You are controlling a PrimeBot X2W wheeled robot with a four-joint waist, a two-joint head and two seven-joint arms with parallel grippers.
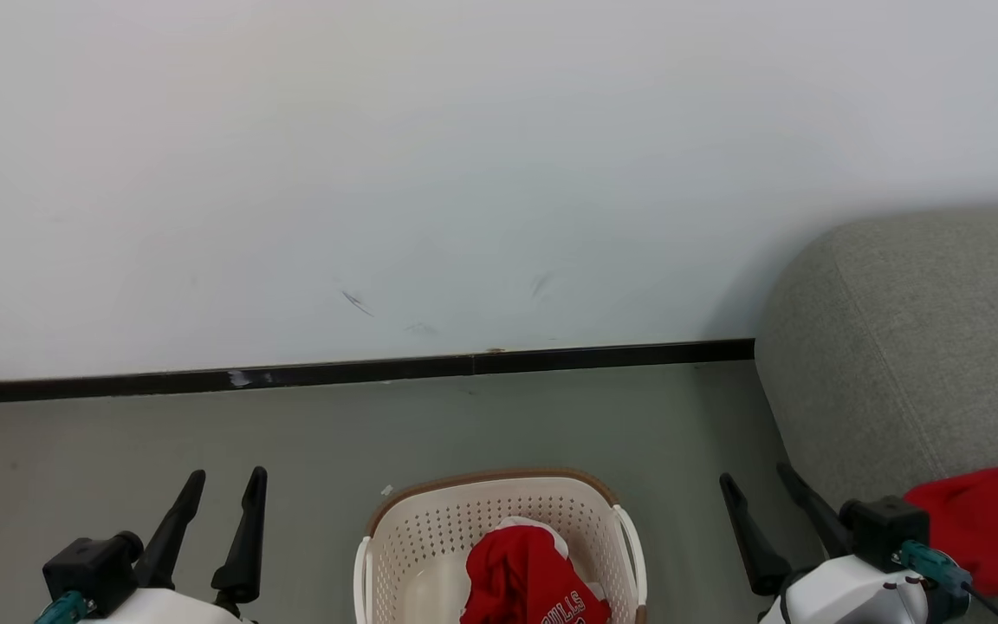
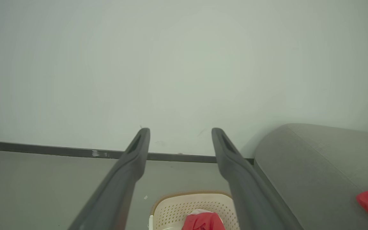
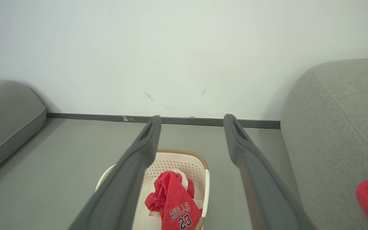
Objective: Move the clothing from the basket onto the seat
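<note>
One red garment [image 1: 993, 520] lies on the sofa [image 1: 906, 347]; the jersey [image 3: 174, 204] remains in the basket [image 1: 430, 529] on the floor. Left gripper [image 1: 226, 485] and right gripper [image 1: 759, 485] hang clear either side, jaws fully spread and empty, apparently ready for the next pick.

We are looking at a domestic-style living area: a grey upholstered sofa [image 1: 915, 347] is standing against a plain white wall [image 1: 464, 173] with a dark skirting board [image 1: 352, 371], and a laundry basket [image 1: 499, 511] is sitting on the grey floor [image 1: 161, 433].
</note>
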